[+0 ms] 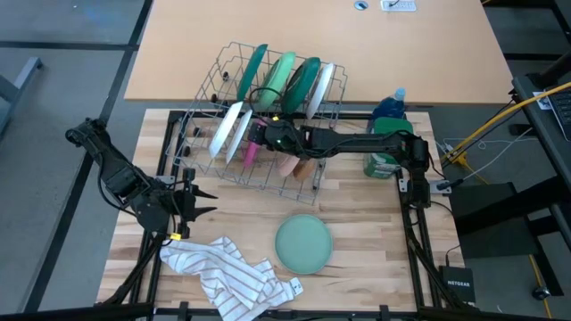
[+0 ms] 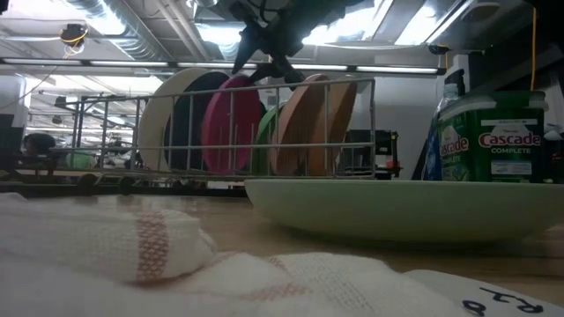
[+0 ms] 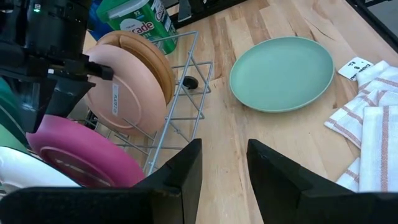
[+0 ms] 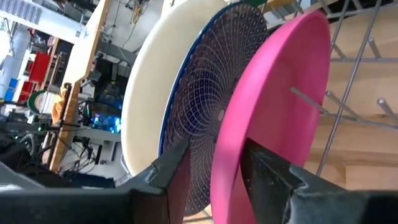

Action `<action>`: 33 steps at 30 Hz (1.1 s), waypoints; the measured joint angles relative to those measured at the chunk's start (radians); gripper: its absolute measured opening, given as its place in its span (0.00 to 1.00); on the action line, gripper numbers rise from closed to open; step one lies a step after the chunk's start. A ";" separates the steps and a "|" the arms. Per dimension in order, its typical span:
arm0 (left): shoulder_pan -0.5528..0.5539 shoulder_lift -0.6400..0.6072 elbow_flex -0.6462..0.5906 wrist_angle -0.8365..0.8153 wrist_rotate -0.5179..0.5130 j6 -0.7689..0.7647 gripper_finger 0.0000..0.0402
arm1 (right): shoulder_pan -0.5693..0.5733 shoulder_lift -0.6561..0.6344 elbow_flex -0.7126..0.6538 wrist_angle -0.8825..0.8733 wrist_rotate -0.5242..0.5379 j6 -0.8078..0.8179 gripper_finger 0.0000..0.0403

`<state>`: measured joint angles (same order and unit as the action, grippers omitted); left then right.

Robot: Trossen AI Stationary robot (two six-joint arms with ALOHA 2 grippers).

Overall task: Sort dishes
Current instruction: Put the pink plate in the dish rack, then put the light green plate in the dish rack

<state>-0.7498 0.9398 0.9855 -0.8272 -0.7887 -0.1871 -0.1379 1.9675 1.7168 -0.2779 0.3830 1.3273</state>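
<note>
While the left claw waits well above the counter near the striped cloth, its two fingers parted with nothing between them, the right arm reaches across the wire dish rack and does the work. The right claw hangs over the rim of the bright pink plate, one finger on each side of its edge, the gap between them moderate; from where I stand I would say it straddles the plate but has not clamped, and I cannot be sure whether the pads touch. Just behind the pink plate stand a dark plate with a fine web pattern and a cream-white plate, packed close together. Farther along the same row sit a pale pink plate and a tan-brown one, and the back row holds green and white plates on edge. One light green plate lies flat on the counter in front of the rack, apart from the cloth. A green Cascade container stands by the rack's end. To do this step well, the claw should close only on the pink rim, keeping the far finger out of the narrow slot next to the patterned plate, then lift straight up along the wires so the plate clears the tines without dragging its neighbours.
</note>
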 joint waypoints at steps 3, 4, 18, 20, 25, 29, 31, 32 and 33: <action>0.000 0.000 0.000 0.000 0.000 0.000 0.29 | 0.000 -0.002 0.000 -0.002 -0.023 0.000 0.35; 0.000 0.000 0.000 0.000 0.000 0.000 0.29 | 0.000 -0.004 0.000 -0.003 -0.025 0.000 0.35; 0.000 0.000 0.000 -0.001 0.000 0.003 0.29 | 0.000 -0.068 -0.002 -0.036 0.010 -0.029 0.35; 0.000 0.000 0.000 -0.001 0.000 0.004 0.29 | 0.000 -0.080 -0.002 -0.060 0.018 -0.038 0.35; 0.000 0.000 0.000 -0.020 0.003 0.001 0.29 | 0.011 -0.115 -0.002 -0.076 0.007 -0.173 0.35; 0.000 0.000 0.000 -0.085 0.004 -0.032 0.29 | 0.056 -0.145 -0.002 -0.100 -0.008 -0.304 0.35; 0.000 0.000 0.000 -0.111 0.004 -0.044 0.29 | 0.089 -0.158 -0.002 -0.101 -0.014 -0.384 0.35; 0.000 0.000 0.000 -0.123 0.004 -0.049 0.29 | 0.108 -0.164 -0.002 -0.100 -0.021 -0.425 0.35; 0.000 0.000 0.000 -0.132 0.004 -0.059 0.29 | 0.127 -0.168 -0.002 -0.098 -0.029 -0.465 0.35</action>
<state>-0.7498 0.9398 0.9855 -0.9596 -0.7845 -0.2458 -0.0113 1.7990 1.7153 -0.3759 0.3545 0.8619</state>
